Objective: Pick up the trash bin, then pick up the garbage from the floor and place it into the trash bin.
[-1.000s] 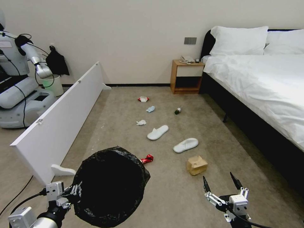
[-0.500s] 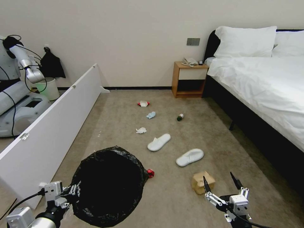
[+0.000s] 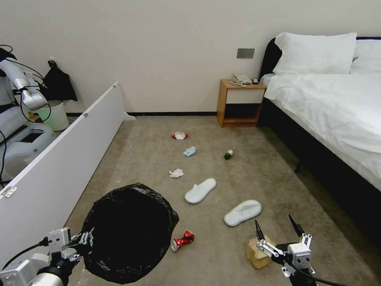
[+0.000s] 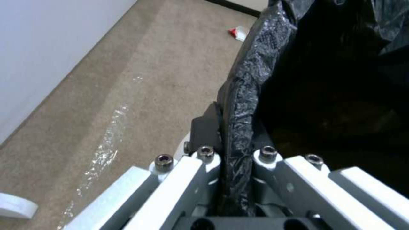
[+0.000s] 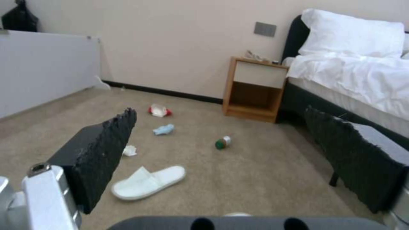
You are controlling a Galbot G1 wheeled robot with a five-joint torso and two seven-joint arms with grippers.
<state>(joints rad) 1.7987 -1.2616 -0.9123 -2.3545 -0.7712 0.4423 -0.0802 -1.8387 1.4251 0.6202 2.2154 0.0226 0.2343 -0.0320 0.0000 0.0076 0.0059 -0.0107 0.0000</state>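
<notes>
- Two slippers point(image 3: 200, 190), a can point(image 3: 183, 240) and other litter dot my beige carpet point(image 3: 151, 159), bed point(image 3: 337, 115) alongside.
- Left gripper point(image 4: 230, 156) clenches the bin point(image 3: 127, 234) rim, low left; its white body is visible.
- Right gripper point(image 3: 278, 230), spread, half covers the carton point(image 3: 256, 254).

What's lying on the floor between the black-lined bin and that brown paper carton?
A crushed red can lies on the carpet between the trash bin and the brown carton, closer to the bin, as the head view shows.

Carton point(image 3: 257, 254) half behind right tool point(image 3: 277, 232)
</notes>
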